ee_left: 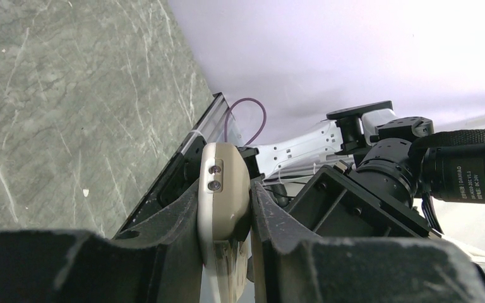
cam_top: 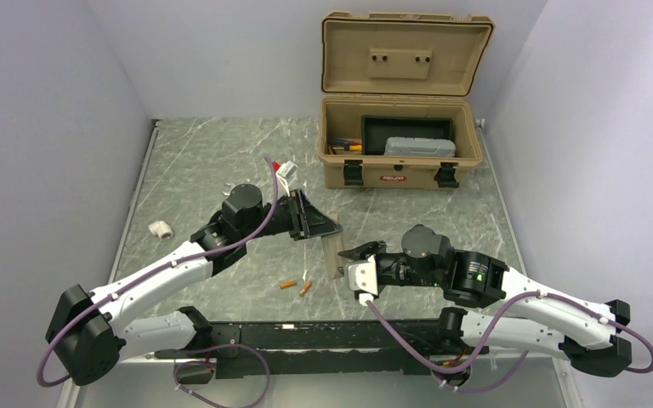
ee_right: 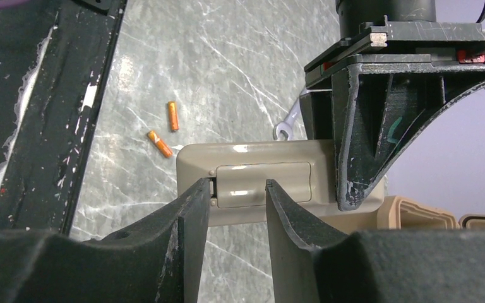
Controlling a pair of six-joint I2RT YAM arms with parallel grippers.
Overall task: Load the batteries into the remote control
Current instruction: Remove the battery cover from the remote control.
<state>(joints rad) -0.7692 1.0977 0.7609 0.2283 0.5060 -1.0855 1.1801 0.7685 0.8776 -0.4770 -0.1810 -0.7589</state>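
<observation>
Top view: left gripper [cam_top: 330, 229] clamps remote control [cam_top: 335, 259] off table, bracing it. Batteries [cam_top: 287, 285] lie on table at its 8 o'clock.
Left wrist: fingers [ee_left: 278, 227] pinch remote's edges.
Right wrist: right gripper [ee_right: 235, 189] half-spread, empty, tips at battery cover [ee_right: 284, 180], probably to open it.

Grey-green marbled tabletop [cam_top: 221, 144] here, with pale veins running all across it. Near the front edge the two orange batteries [cam_top: 287, 285] lie loose on the stone, just beside each other but apart, angled differently. Over on the left a small white fitting [cam_top: 161, 229] sits well away from everything. At the far side stands a tan toolbox [cam_top: 400, 174], lid thrown open. Only the end of a silver wrench [ee_right: 288, 124] shows, and it seems to lie flat.
</observation>
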